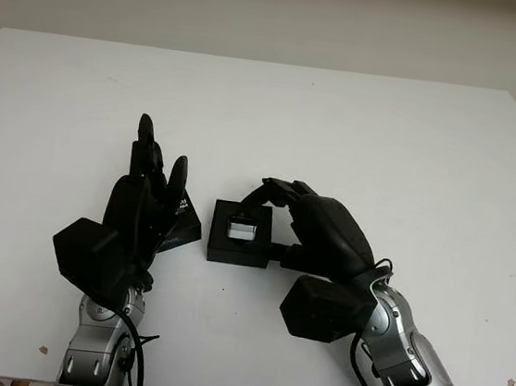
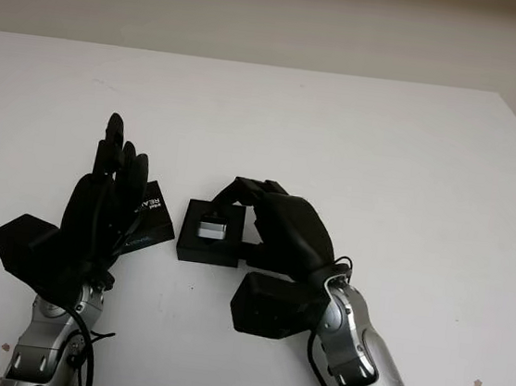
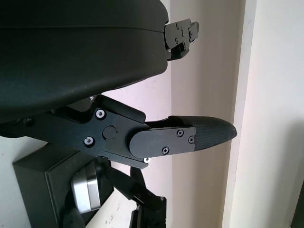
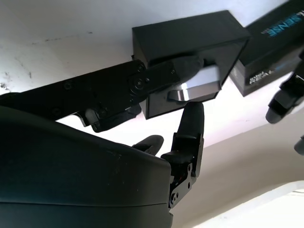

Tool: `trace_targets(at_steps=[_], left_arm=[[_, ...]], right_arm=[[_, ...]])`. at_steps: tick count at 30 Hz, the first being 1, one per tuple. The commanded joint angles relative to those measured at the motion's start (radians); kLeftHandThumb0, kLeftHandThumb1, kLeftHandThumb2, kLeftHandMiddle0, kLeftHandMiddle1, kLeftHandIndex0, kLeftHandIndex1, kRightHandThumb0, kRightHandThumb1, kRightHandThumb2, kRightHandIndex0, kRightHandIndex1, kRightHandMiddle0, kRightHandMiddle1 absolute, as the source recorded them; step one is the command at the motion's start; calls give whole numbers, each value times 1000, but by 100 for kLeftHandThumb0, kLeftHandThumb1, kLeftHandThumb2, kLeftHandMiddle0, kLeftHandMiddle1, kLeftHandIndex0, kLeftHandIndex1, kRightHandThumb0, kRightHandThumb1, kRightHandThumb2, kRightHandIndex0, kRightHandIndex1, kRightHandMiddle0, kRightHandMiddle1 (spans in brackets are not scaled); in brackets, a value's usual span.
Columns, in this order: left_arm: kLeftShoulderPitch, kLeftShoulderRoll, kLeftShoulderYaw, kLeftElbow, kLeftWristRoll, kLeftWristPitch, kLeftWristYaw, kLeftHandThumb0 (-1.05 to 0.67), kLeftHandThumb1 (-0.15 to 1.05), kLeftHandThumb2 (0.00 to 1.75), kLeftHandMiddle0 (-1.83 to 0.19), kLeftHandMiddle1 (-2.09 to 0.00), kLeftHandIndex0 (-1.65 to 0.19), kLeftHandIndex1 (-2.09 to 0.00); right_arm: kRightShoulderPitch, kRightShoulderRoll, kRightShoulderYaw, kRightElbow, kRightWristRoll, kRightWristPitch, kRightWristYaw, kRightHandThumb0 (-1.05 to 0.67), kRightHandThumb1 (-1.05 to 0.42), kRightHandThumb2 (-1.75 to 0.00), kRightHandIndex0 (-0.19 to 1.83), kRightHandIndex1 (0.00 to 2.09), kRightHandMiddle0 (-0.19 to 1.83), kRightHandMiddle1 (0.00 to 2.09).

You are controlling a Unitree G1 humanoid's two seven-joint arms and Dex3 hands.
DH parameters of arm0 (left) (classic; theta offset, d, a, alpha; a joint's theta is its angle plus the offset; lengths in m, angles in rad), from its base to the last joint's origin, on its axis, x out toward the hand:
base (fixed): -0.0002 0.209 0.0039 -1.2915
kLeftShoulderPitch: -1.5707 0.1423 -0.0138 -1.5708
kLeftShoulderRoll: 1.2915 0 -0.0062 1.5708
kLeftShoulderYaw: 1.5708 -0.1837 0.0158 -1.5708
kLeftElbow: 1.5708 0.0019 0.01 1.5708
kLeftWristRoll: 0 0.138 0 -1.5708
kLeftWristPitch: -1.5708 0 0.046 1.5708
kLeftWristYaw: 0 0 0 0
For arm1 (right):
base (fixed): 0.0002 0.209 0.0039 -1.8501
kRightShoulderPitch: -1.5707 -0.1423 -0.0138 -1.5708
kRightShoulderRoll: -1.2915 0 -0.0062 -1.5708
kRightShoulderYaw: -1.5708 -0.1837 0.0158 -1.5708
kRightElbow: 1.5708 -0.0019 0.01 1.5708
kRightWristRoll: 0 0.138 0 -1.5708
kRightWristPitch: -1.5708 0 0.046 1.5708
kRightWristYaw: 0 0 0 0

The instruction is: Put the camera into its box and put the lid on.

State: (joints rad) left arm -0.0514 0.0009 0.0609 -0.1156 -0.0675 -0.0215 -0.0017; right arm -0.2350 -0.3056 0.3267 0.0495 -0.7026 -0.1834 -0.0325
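Table point(image 1: 430, 157) surface, white, carries everything, and the black box point(image 1: 239, 245) serves as the landmark. Just right of the box, the right hand point(image 1: 314, 232) curls its fingers point(image 4: 171, 71) over the box's far edge and onto the silver camera point(image 1: 240, 230), which sits inside the box; whether they actually grip it, I cannot tell. Just left of the box, the left hand point(image 1: 140, 208) holds nothing, fingers released. Beneath that hand, just off the box's left side, lies the black lid point(image 2: 148, 218) with white lettering.
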Motion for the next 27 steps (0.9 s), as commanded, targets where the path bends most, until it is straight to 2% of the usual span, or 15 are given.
trace_targets(at_steps=[1,10,22,27], left_arm=[[4,4,0,-9,1,-5,-3,-74,105,48,19,0,19,-4],[4,6,-1,-6,6,-12,-1,-73,105,49,19,0,19,-3],[5,5,1,3,3,-26,-4,-74,105,49,19,0,19,-4],[7,5,1,-5,3,-18,-3,-74,105,48,19,0,19,-3]], right_arm=[[-17,-11,13,18,-27,-22,-29,-49,-94,-6,22,45,27,112],[-46,-24,47,68,-127,-71,-144,-48,-94,-6,26,50,31,117],[-67,-31,43,62,-147,-42,-154,-47,-95,-6,27,55,33,118],[-84,-61,64,76,-243,-49,-220,-46,-94,-5,30,58,40,116]])
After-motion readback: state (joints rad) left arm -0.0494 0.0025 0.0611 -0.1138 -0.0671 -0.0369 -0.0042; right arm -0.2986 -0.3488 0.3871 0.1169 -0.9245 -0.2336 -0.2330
